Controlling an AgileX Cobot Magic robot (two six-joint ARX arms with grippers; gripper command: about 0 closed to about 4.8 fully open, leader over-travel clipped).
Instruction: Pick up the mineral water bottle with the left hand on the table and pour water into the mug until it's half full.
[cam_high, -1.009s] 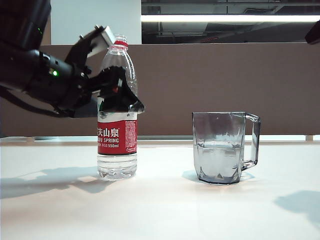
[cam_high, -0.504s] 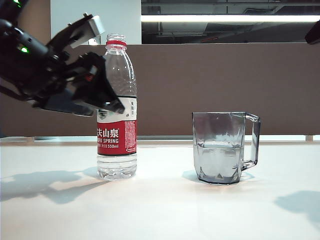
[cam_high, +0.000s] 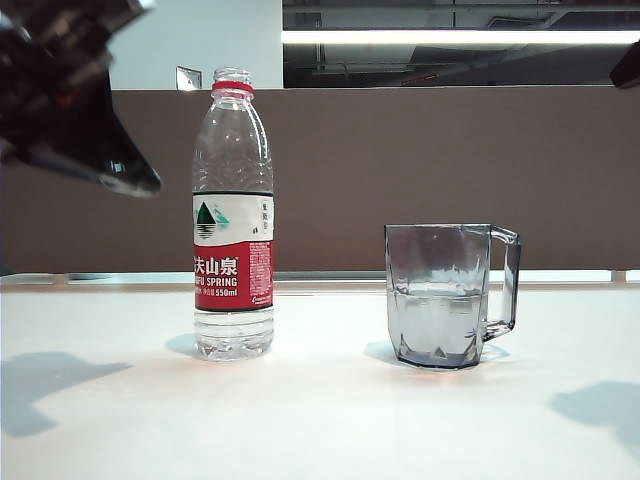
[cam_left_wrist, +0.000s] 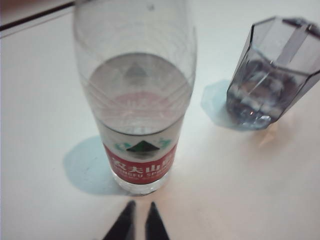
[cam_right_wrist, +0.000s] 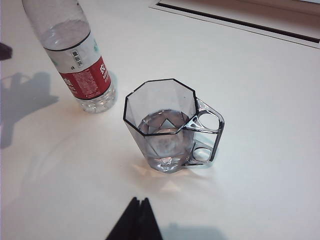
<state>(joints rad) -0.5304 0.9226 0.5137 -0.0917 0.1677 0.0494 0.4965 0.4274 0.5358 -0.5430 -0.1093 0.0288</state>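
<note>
Left tool (cam_left_wrist: 139, 219) clear of bottle (cam_left_wrist: 137, 100)

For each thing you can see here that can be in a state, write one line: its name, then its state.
mineral water bottle: upright on the table, uncapped, free of both grippers.
mug: upright, holding some water.
left gripper: shut, empty, raised clear of the bottle.
right gripper: shut, empty, raised to the right of the mug.

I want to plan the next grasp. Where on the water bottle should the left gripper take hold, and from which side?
Grip the water bottle across its round body just above the label, coming level from its left in the exterior view. It stands upright with no cap, so a side grip keeps it steady. The mug stands on its right. The left gripper is shut and apart from it, so open first.
</note>
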